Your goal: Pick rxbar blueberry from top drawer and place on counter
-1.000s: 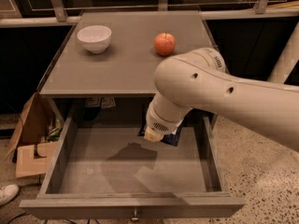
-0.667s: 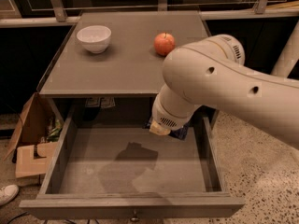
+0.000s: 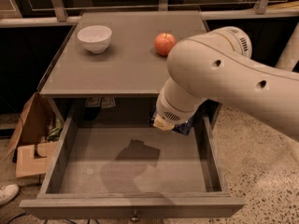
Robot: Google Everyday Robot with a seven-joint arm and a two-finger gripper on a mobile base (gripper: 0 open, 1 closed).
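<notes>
The top drawer (image 3: 93, 181) stands pulled open below the counter (image 3: 126, 69), and its grey bottom is bare. My gripper (image 3: 169, 123) hangs under the big white arm at the drawer's back right corner, mostly hidden by the wrist. It is shut on the rxbar blueberry (image 3: 185, 127), a dark blue wrapper that shows just below the wrist, held above the drawer bottom and below counter height. The arm's shadow falls on the middle of the drawer bottom.
A white bowl (image 3: 95, 38) sits at the counter's back left and a red-orange apple (image 3: 164, 44) at the back centre-right. A cardboard box (image 3: 32, 139) and a white shoe (image 3: 6, 193) lie on the floor left of the cabinet. A railing runs behind the counter.
The arm has risen and moved right and toward the drawer's back, carrying the dark blue bar with it. The shadow on the drawer bottom has shrunk a little.
</notes>
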